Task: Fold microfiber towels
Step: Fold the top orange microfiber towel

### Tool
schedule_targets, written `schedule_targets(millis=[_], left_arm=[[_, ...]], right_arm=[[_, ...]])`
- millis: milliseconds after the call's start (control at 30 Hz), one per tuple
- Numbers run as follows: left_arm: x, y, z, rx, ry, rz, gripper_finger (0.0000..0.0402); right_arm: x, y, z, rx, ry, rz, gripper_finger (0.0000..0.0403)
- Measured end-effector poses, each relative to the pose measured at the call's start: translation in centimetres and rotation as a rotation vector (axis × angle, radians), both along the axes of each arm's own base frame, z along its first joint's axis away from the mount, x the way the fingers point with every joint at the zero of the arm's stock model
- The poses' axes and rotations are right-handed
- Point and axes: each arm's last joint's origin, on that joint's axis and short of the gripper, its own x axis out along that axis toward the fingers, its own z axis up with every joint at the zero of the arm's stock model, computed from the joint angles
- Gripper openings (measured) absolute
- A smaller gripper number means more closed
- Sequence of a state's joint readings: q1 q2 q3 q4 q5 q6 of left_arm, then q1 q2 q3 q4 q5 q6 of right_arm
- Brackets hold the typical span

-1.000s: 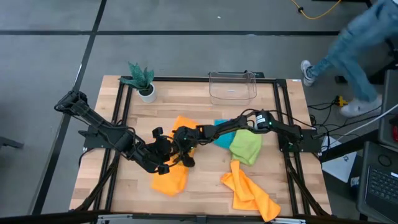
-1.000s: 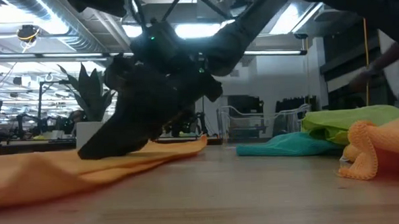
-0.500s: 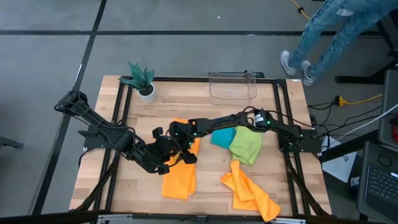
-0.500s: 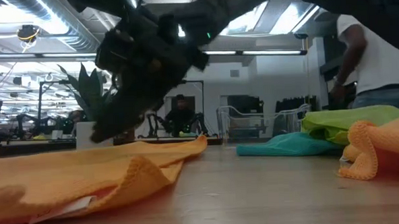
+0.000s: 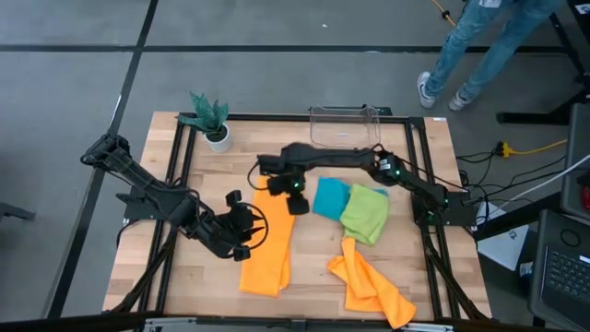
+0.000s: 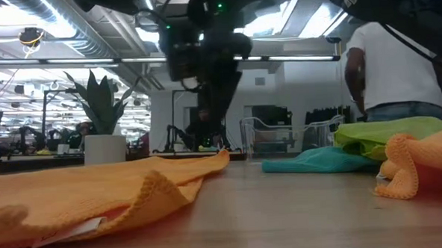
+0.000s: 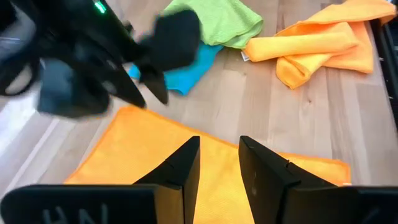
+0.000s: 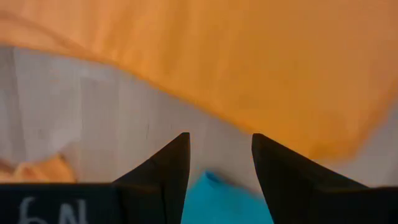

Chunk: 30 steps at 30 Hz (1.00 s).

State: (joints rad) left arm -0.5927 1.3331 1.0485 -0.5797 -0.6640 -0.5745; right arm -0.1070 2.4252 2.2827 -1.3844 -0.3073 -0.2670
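One orange towel [image 5: 267, 242] is laid mid-table as a long folded strip; further folds are judged to remain. Teal towel [image 5: 330, 197], green towel [image 5: 365, 214] and second orange towel [image 5: 369, 281] are left crumpled on the right side. Left gripper [image 5: 247, 224] and right gripper [image 5: 293, 189] are spread, nothing held. Clear bin [image 5: 345, 129] at the far edge is seen empty.

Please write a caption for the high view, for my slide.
Both grippers, left and right, open beside the folded orange towel.

robot lab: other arms [image 6: 188, 137] behind
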Motion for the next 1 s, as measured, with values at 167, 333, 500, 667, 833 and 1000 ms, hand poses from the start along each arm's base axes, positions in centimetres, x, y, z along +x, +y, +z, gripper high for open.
schedule_targets(millis=[167,333,500,667,833,1000], left_arm=[[-0.5,-0.8,0.0,-0.033,-0.005,-0.007,0.0104],[-0.7,-1.4,-0.2,-0.054,-0.009,-0.012,0.0104],[-0.6,-1.8,-0.7,-0.091,-0.006,0.019,0.0104],[-0.3,-2.0,-1.3,-0.084,0.010,0.027,0.0104],[0.0,-2.2,-1.8,-0.073,0.027,0.029,0.0104],[0.1,-2.1,-1.8,-0.081,0.018,0.035,0.0104]], right_arm=[[-1.7,-2.3,3.4,-0.002,-0.007,-0.106,0.0174],[-3.4,-2.8,6.9,-0.113,-0.021,-0.221,0.0174],[-5.2,-1.2,10.3,-0.183,-0.045,-0.232,0.0174],[-6.7,1.5,13.1,-0.181,-0.124,-0.175,0.0174],[-9.0,3.8,13.3,-0.264,-0.141,-0.155,0.0174],[-12.2,5.3,11.4,-0.323,-0.225,-0.211,0.0174]])
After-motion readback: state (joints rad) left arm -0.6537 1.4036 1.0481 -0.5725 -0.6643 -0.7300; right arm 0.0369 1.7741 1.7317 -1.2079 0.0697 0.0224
